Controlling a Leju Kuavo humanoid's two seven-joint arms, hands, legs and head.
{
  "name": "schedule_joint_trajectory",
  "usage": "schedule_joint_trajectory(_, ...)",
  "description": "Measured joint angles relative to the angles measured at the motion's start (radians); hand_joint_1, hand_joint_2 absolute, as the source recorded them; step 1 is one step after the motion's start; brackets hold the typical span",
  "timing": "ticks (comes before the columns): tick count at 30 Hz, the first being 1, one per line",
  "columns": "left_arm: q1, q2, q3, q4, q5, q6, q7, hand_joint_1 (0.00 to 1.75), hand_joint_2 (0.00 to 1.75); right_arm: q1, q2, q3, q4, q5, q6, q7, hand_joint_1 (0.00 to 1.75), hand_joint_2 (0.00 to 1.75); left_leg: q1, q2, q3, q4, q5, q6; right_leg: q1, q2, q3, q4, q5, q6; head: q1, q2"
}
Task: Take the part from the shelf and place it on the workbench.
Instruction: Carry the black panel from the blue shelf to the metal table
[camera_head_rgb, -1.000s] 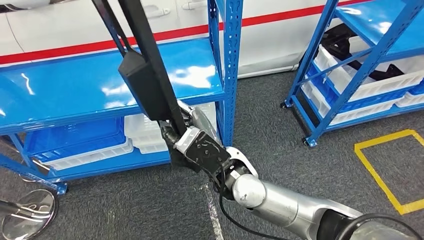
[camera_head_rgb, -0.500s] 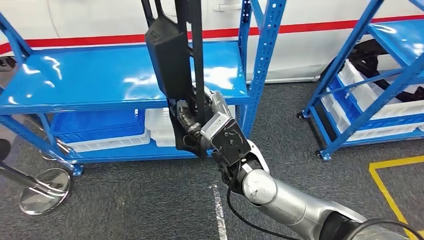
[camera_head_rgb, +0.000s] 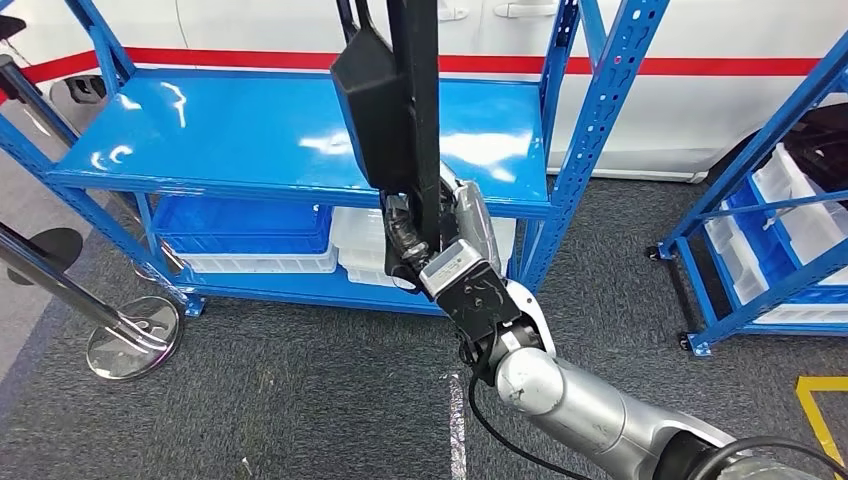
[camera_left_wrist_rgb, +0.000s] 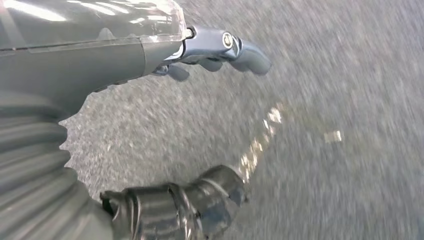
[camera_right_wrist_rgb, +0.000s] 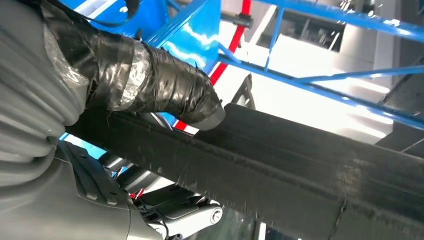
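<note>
My right hand (camera_head_rgb: 440, 255) grips a long black part (camera_head_rgb: 395, 110), holding it upright in front of the blue shelf (camera_head_rgb: 250, 135). The part runs up past the top of the head view, with a flat black block on its left side. In the right wrist view the thumb (camera_right_wrist_rgb: 155, 85) lies across the same black part (camera_right_wrist_rgb: 310, 170). My left hand (camera_left_wrist_rgb: 200, 55) hangs over grey carpet with its fingers apart and nothing in it.
The blue shelf's upper board is bare; a blue bin (camera_head_rgb: 245, 225) and white bins (camera_head_rgb: 360, 245) sit on its lower level. A second blue rack (camera_head_rgb: 780, 220) stands at the right. A chrome stanchion base (camera_head_rgb: 130, 335) stands at the left. Yellow floor tape (camera_head_rgb: 822, 410) lies at far right.
The whole view has swung left: the shelf and rack have shifted right in the picture. The part stays in my right hand, now held more upright.
</note>
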Motion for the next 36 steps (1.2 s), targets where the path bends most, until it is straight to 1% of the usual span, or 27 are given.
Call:
schedule_joint_trajectory(1, 0.002, 0.006, 0.014, 0.0, 0.018, -0.004, -0.016, 0.0, 1.75, 0.006, 0.0, -0.002, 0.0, 0.006, 0.005, 0.001, 1.75, 1.75, 0.003, 0.022, -0.027, 0.054, -0.022, -0.008, 0.001, -0.012, 0.005, -0.002, -0.001, -0.002, -0.002, 0.0)
schedule_joint_trajectory(2, 0.002, 0.013, 0.028, 0.001, 0.033, -0.007, -0.03, 0.0, 1.75, 0.012, 0.0, -0.004, 0.0, 0.01, 0.009, 0.001, 1.75, 1.75, 0.007, 0.032, -0.059, 0.112, -0.043, -0.014, 0.002, -0.025, 0.008, -0.004, -0.003, -0.004, -0.002, 0.0)
schedule_joint_trajectory(3, 0.003, 0.022, 0.045, 0.001, 0.045, -0.009, -0.041, 0.0, 1.75, 0.019, -0.001, -0.005, 0.001, 0.016, 0.015, 0.002, 1.75, 1.75, 0.011, 0.037, -0.089, 0.16, -0.053, -0.018, 0.003, -0.039, 0.011, -0.005, -0.005, -0.005, -0.002, 0.0)
schedule_joint_trajectory(4, 0.005, 0.03, 0.061, 0.001, 0.056, -0.009, -0.049, 0.0, 1.75, 0.024, -0.001, -0.006, 0.002, 0.022, 0.02, 0.003, 1.75, 1.75, 0.014, 0.04, -0.108, 0.183, -0.049, -0.021, 0.003, -0.052, 0.014, -0.005, -0.008, -0.006, -0.002, 0.0)
schedule_joint_trajectory(5, 0.007, 0.039, 0.077, 0.002, 0.065, -0.009, -0.053, 0.0, 1.75, 0.029, -0.001, -0.006, 0.004, 0.025, 0.026, 0.004, 1.75, 1.75, 0.015, 0.043, -0.106, 0.167, -0.025, -0.021, 0.003, -0.064, 0.018, -0.005, -0.012, -0.006, -0.002, 0.0)
schedule_joint_trajectory(6, 0.011, 0.05, 0.091, 0.002, 0.073, -0.009, -0.056, 0.0, 1.75, 0.032, -0.001, -0.006, 0.006, 0.028, 0.032, 0.005, 1.75, 1.75, 0.016, 0.051, -0.088, 0.119, 0.012, -0.02, 0.003, -0.075, 0.024, -0.006, -0.016, -0.005, -0.002, 0.0)
schedule_joint_trajectory(8, 0.015, 0.068, 0.112, 0.002, 0.084, -0.008, -0.061, 0.0, 1.75, 0.036, -0.001, -0.006, 0.008, 0.029, 0.04, 0.005, 1.75, 1.75, 0.008, 0.09, -0.029, -0.01, 0.074, -0.015, 0.005, -0.094, 0.038, -0.012, -0.023, -0.001, -0.002, 0.0)
schedule_joint_trajectory(10, 0.015, 0.085, 0.132, 0.002, 0.096, -0.009, -0.071, 0.0, 1.75, 0.042, -0.001, -0.006, 0.009, 0.028, 0.039, 0.001, 1.75, 1.75, -0.007, 0.118, 0.004, -0.081, 0.086, -0.005, 0.01, -0.114, 0.047, -0.023, -0.024, 0.006, -0.002, 0.0)
schedule_joint_trajectory(12, 0.018, 0.1, 0.155, 0.002, 0.113, -0.015, -0.087, 0.0, 1.75, 0.053, -0.001, -0.006, 0.011, 0.025, 0.031, -0.006, 1.75, 1.75, -0.014, 0.104, 0.01, -0.1, 0.085, 0.005, 0.012, -0.135, 0.056, -0.035, -0.025, 0.015, -0.001, 0.0)
schedule_joint_trajectory(13, 0.021, 0.105, 0.165, 0.002, 0.12, -0.018, -0.095, 0.0, 1.75, 0.06, -0.001, -0.006, 0.013, 0.023, 0.027, -0.009, 1.75, 1.75, -0.013, 0.093, 0.016, -0.11, 0.089, 0.009, 0.011, -0.13, 0.061, -0.035, -0.029, 0.019, -0.001, 0.0)
schedule_joint_trajectory(15, 0.028, 0.11, 0.182, 0.002, 0.129, -0.021, -0.106, 0.0, 1.75, 0.072, -0.001, -0.007, 0.015, 0.019, 0.022, -0.016, 1.75, 1.75, -0.008, 0.072, 0.032, -0.127, 0.093, 0.022, 0.01, -0.086, 0.045, 0.011, -0.062, 0.021, 0.0, 0.0)
schedule_joint_trajectory(16, 0.029, 0.11, 0.187, 0.002, 0.129, -0.021, -0.108, 0.0, 1.75, 0.076, -0.001, -0.008, 0.016, 0.017, 0.02, -0.018, 1.75, 1.75, -0.007, 0.062, 0.036, -0.131, 0.094, 0.03, 0.01, -0.056, 0.018, 0.064, -0.088, 0.018, 0.0, 0.0)
schedule_joint_trajectory(17, 0.029, 0.111, 0.192, 0.002, 0.129, -0.021, -0.109, 0.0, 1.75, 0.079, -0.001, -0.009, 0.016, 0.016, 0.019, -0.019, 1.75, 1.75, -0.007, 0.052, 0.037, -0.131, 0.093, 0.036, 0.012, -0.038, -0.017, 0.13, -0.116, 0.015, 0.0, 0.0)
schedule_joint_trajectory(18, 0.027, 0.11, 0.196, 0.002, 0.128, -0.02, -0.109, 0.0, 1.75, 0.083, -0.001, -0.009, 0.017, 0.015, 0.018, -0.02, 1.75, 1.75, -0.008, 0.038, 0.037, -0.129, 0.091, 0.041, 0.015, -0.031, -0.053, 0.191, -0.134, 0.012, 0.001, 0.0)
schedule_joint_trajectory(19, 0.025, 0.11, 0.201, 0.002, 0.125, -0.02, -0.108, 0.0, 1.75, 0.088, -0.002, -0.01, 0.018, 0.015, 0.018, -0.019, 1.75, 1.75, -0.009, 0.024, 0.037, -0.126, 0.089, 0.043, 0.017, -0.027, -0.079, 0.229, -0.137, 0.011, 0.001, 0.0)
schedule_joint_trajectory(20, 0.025, 0.109, 0.205, 0.002, 0.121, -0.02, -0.108, 0.0, 1.75, 0.093, -0.002, -0.01, 0.019, 0.015, 0.018, -0.018, 1.75, 1.75, -0.01, 0.008, 0.037, -0.122, 0.087, 0.043, 0.019, -0.025, -0.088, 0.232, -0.121, 0.011, 0.001, 0.0)
schedule_joint_trajectory(22, 0.028, 0.107, 0.21, 0.002, 0.111, -0.019, -0.106, 0.0, 1.75, 0.098, -0.002, -0.011, 0.02, 0.019, 0.018, -0.013, 1.75, 1.75, -0.008, -0.021, 0.037, -0.106, 0.078, 0.04, 0.017, -0.016, -0.055, 0.138, -0.047, 0.012, 0.001, 0.0)
schedule_joint_trajectory(24, 0.03, 0.106, 0.211, 0.002, 0.099, -0.018, -0.104, 0.0, 1.75, 0.098, -0.002, -0.011, 0.02, 0.032, 0.018, -0.008, 1.75, 1.75, -0.006, -0.046, 0.025, -0.08, 0.065, 0.031, 0.01, 0.03, -0.015, 0.042, -0.006, 0.013, 0.0, 0.0)
schedule_joint_trajectory(26, 0.03, 0.104, 0.211, 0.002, 0.089, -0.018, -0.101, 0.0, 1.75, 0.101, -0.002, -0.011, 0.018, 0.048, 0.019, -0.001, 1.75, 1.75, -0.003, -0.067, 0.007, -0.062, 0.06, 0.021, 0.01, 0.061, -0.007, 0.019, -0.008, 0.01, -0.001, 0.0)
schedule_joint_trajectory(28, 0.032, 0.104, 0.212, 0.002, 0.085, -0.017, -0.1, 0.0, 1.75, 0.103, -0.004, -0.011, 0.017, 0.054, 0.019, 0.004, 1.75, 1.75, 0.0, -0.082, -0.003, -0.059, 0.061, 0.014, 0.012, 0.039, -0.005, 0.014, -0.004, 0.001, -0.001, 0.0)
schedule_joint_trajectory(29, 0.034, 0.104, 0.212, 0.003, 0.084, -0.017, -0.1, 0.0, 1.75, 0.102, -0.004, -0.011, 0.017, 0.055, 0.019, 0.006, 1.75, 1.75, -0.002, -0.07, -0.007, -0.051, 0.057, 0.01, 0.01, 0.027, -0.001, 0.011, -0.003, -0.005, -0.003, 0.0)
schedule_joint_trajectory(30, 0.035, 0.104, 0.212, 0.003, 0.083, -0.017, -0.099, 0.0, 1.75, 0.102, -0.005, -0.011, 0.017, 0.057, 0.019, 0.006, 1.75, 1.75, -0.002, -0.045, -0.019, -0.027, 0.044, 0.004, 0.008, 0.014, 0.003, 0.008, -0.003, -0.009, -0.005, 0.0)
schedule_joint_trajectory(32, 0.032, 0.102, 0.212, 0.004, 0.081, -0.017, -0.099, 0.0, 1.75, 0.102, -0.005, -0.011, 0.017, 0.062, 0.019, 0.006, 1.75, 1.75, 0.001, 0.018, -0.068, 0.071, 0.0, -0.009, 0.01, -0.012, 0.01, 0.004, -0.005, -0.015, -0.009, 0.0)
schedule_joint_trajectory(33, 0.031, 0.102, 0.212, 0.004, 0.08, -0.017, -0.098, 0.0, 1.75, 0.103, -0.005, -0.011, 0.017, 0.065, 0.019, 0.006, 1.75, 1.75, 0.005, 0.034, -0.102, 0.132, -0.022, -0.014, 0.013, -0.027, 0.012, 0.003, -0.006, -0.017, -0.01, 0.0)
schedule_joint_trajectory(34, 0.031, 0.1, 0.212, 0.004, 0.078, -0.017, -0.095, 0.0, 1.75, 0.103, -0.005, -0.011, 0.017, 0.067, 0.017, 0.007, 1.75, 1.75, 0.007, 0.042, -0.128, 0.176, -0.033, -0.016, 0.016, -0.041, 0.013, 0.003, -0.008, -0.018, -0.01, 0.0)
schedule_joint_trajectory(35, 0.031, 0.099, 0.212, 0.004, 0.076, -0.017, -0.093, 0.0, 1.75, 0.104, -0.005, -0.011, 0.017, 0.069, 0.014, 0.007, 1.75, 1.75, 0.009, 0.045, -0.14, 0.193, -0.03, -0.016, 0.018, -0.055, 0.014, 0.003, -0.011, -0.018, -0.01, 0.0)
schedule_joint_trajectory(36, 0.032, 0.098, 0.212, 0.004, 0.074, -0.017, -0.091, 0.0, 1.75, 0.105, -0.005, -0.011, 0.017, 0.071, 0.011, 0.007, 1.75, 1.75, 0.009, 0.047, -0.134, 0.175, -0.01, -0.013, 0.02, -0.068, 0.016, 0.003, -0.013, -0.019, -0.01, 0.0)
